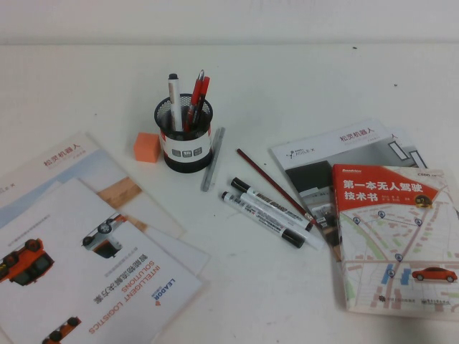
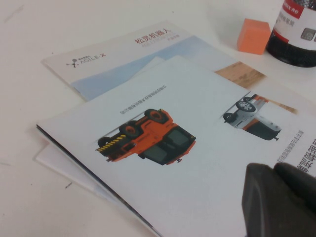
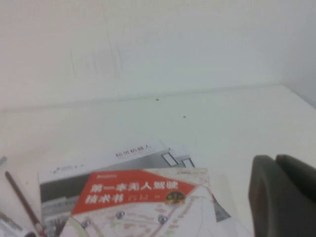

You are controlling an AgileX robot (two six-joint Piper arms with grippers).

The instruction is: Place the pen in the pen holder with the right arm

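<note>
Two white-barrelled markers with black caps lie side by side on the table, one (image 1: 272,204) just behind the other (image 1: 262,219), right of the pen holder. The pen holder (image 1: 184,140) is a black mesh cup with a white label band; it stands upright at centre left and holds several pens. Its lower part shows in the left wrist view (image 2: 296,34). Neither arm shows in the high view. My left gripper (image 2: 274,170) is shut and empty above a brochure. My right gripper (image 3: 275,160) is shut and empty, above the table's right side near the book.
A silver-grey pen (image 1: 212,159) and a dark-red pencil (image 1: 272,183) lie beside the markers. An orange block (image 1: 147,147) sits left of the holder. Brochures (image 1: 86,258) cover the front left. A red-and-white book (image 1: 394,236) lies on leaflets at the right.
</note>
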